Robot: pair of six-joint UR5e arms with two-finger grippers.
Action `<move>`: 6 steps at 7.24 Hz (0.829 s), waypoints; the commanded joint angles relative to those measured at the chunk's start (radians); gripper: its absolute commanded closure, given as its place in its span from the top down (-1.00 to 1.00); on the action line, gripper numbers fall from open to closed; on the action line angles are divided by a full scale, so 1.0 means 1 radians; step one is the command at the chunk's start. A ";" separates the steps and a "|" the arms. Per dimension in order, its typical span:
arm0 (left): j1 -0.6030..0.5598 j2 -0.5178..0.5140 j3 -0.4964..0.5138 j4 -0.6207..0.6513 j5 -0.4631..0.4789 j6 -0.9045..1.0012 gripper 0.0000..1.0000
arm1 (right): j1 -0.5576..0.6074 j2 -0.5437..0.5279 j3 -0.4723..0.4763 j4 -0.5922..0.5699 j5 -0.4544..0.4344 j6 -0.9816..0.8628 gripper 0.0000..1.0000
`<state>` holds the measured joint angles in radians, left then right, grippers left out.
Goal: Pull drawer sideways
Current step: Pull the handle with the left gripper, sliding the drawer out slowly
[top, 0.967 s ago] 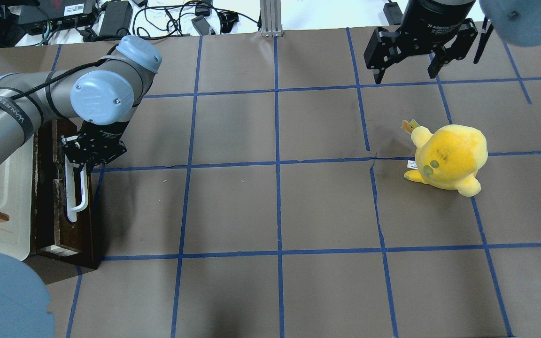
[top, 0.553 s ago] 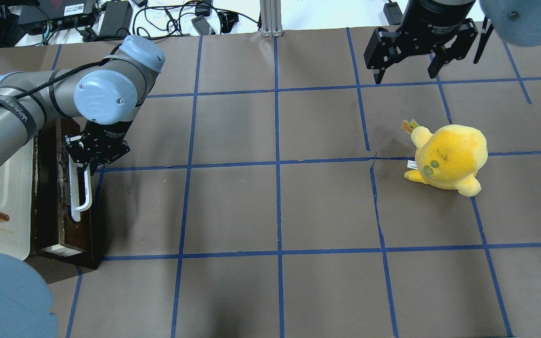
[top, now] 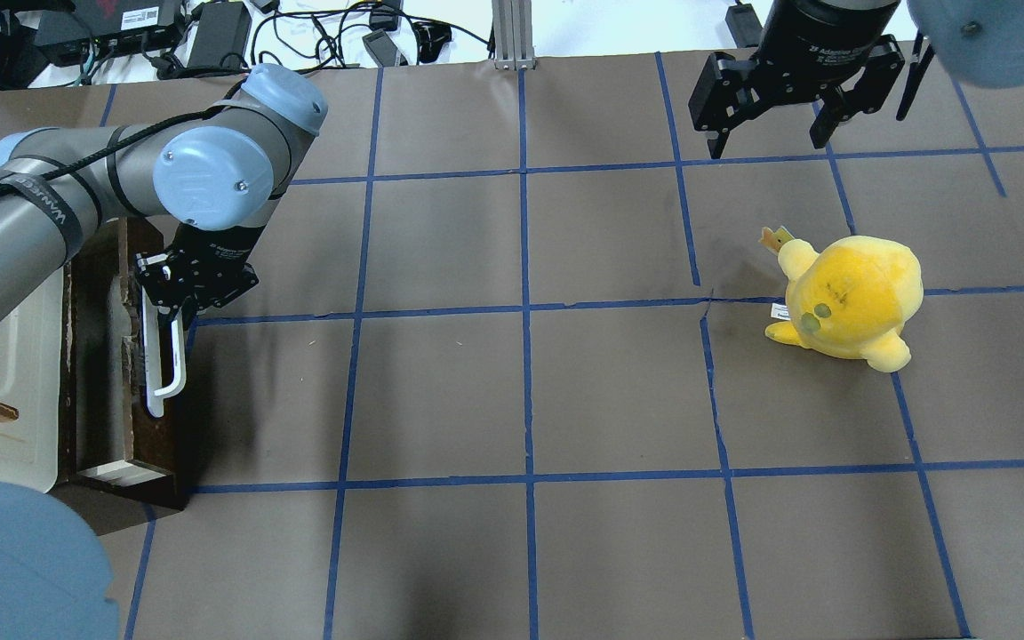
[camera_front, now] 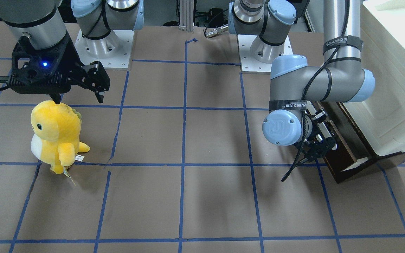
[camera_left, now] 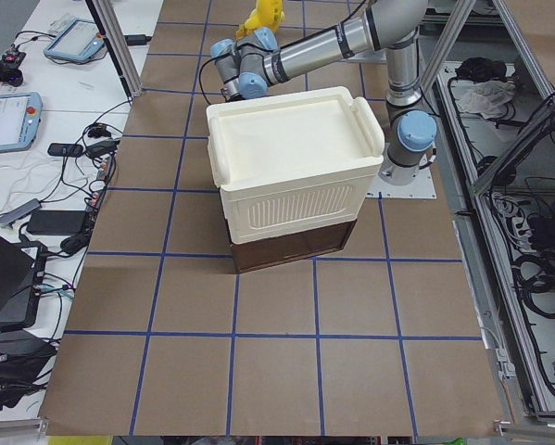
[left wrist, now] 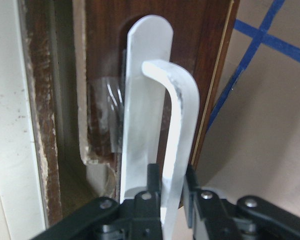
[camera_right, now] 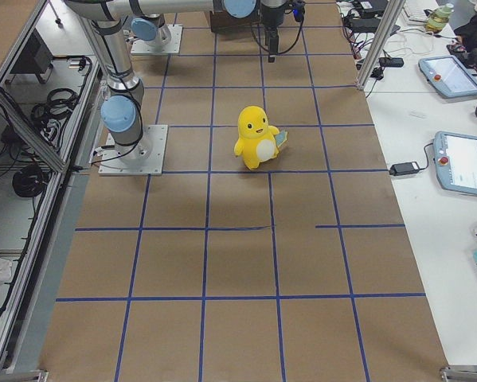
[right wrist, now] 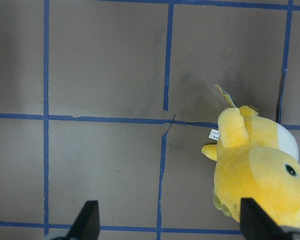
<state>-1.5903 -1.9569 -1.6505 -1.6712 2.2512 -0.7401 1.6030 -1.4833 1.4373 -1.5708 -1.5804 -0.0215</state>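
Holds handle (left wrist: 181, 125) of drawer (top: 165, 444) clenched in left jaws, near one end; leaves right jaws released. Judged stiff, wooden, fairly light; likely binds if pulled off-centre.

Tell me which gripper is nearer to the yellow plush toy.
The right. The right gripper hangs open above the table just beyond the plush toy, apart from it. The left gripper is far across the table, shut on the white handle of the drawer.

The left arm (top: 23, 222) enters the overhead view from the left edge, elbow bent, and its left gripper (top: 171, 307) is pinched onto the white bar handle (left wrist: 181, 120). The right gripper (top: 768, 144) hangs at upper right, fingers spread wide.
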 commanded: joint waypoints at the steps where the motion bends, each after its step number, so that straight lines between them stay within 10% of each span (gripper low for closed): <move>1: -0.013 -0.005 0.020 -0.018 -0.005 -0.012 -0.76 | 0.000 0.000 0.000 0.000 0.000 0.000 1.00; 6: -0.016 -0.017 0.035 -0.016 -0.021 -0.013 -0.76 | 0.000 0.000 0.000 0.000 0.000 0.000 1.00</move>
<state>-1.6060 -1.9699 -1.6184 -1.6875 2.2322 -0.7530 1.6030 -1.4833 1.4374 -1.5708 -1.5805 -0.0216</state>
